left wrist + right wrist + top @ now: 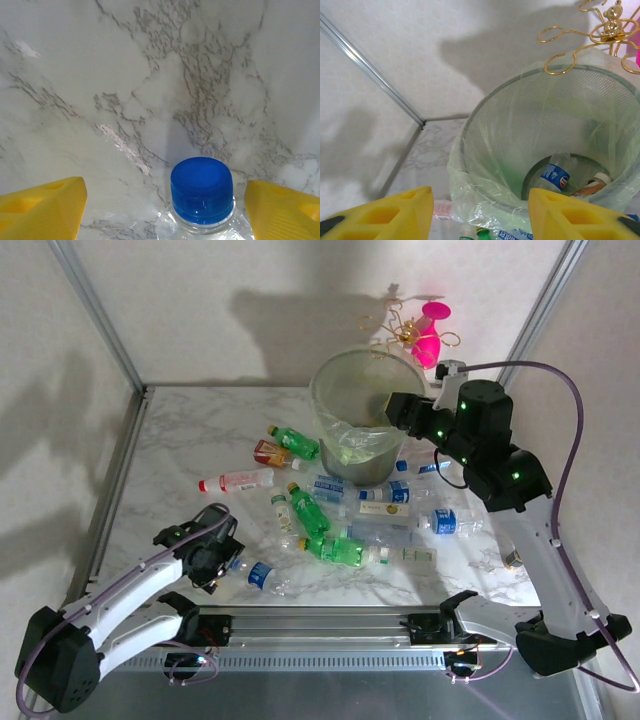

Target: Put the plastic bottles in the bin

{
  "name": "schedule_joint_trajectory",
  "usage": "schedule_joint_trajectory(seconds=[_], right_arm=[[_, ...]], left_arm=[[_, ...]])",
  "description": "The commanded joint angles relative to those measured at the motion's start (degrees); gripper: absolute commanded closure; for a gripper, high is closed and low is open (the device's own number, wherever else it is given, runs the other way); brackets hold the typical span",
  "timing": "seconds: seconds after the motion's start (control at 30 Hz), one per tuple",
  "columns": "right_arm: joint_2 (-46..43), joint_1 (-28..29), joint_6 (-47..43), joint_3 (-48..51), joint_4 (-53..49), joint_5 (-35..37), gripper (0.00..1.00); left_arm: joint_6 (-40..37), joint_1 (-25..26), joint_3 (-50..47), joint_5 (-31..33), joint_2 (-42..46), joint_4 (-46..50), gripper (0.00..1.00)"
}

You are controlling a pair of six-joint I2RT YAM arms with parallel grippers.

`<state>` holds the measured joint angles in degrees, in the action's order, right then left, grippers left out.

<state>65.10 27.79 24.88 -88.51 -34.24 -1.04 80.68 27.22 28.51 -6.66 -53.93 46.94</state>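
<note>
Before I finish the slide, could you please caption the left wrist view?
Open left gripper straddling a blue-capped clear bottle on the marble table.

There is one bin [330, 420] on the bench [190, 430]. About fourteen plastic bottles [235, 480] lie on the bench around it. Some lie in a heap, so the count is hard to get right. Three are green bottles [305, 508], one is an orange-brown bottle [270, 452], and the others are clear. Two more bottles lie down inside the bin. There is one pink-and-gold ornament [428, 338].
</note>
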Motion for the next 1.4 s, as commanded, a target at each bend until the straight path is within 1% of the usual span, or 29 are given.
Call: schedule_joint_trajectory(seconds=[0.0,0.13,0.4,0.6,0.87,1.1,1.23,1.37], right_arm=[[-1.2,0.9,0.7,0.8,-0.6,1.6,0.47],[-1.7,1.0,0.8,1.1,-0.8,2.0,0.47],[-1.4,1.2,0.7,0.6,-1.1,2.3,0.48],[-0.9,1.2,0.2,0.4,-1.4,2.5,0.47],[-0.2,1.2,-0.9,0.7,-1.7,3.2,0.47],[-0.4,1.2,-1.8,1.3,-1.7,4.2,0.47],[-0.7,1.2,-2.0,1.0,-1.8,4.6,0.47],[-0.9,1.2,-2.6,-0.1,-2.3,5.1,0.47]], left_arm=[[14.7,0.9,-0.7,-1.7,-1.8,-1.2,0.19],[15.8,1.0,-0.6,-0.4,-3.3,-4.0,0.21],[16.5,1.2,0.5,0.7,-6.0,-5.9,0.29],[17.2,1.4,0.4,0.2,-7.4,-7.6,0.40],[17.4,1.8,1.2,0.4,-8.8,-8.2,0.58],[16.5,1.7,2.5,1.3,-10.2,-7.6,0.70],[14.9,1.3,4.8,2.8,-11.1,-6.7,0.75],[11.3,0.6,10.9,7.1,-12.0,-3.2,0.79]])
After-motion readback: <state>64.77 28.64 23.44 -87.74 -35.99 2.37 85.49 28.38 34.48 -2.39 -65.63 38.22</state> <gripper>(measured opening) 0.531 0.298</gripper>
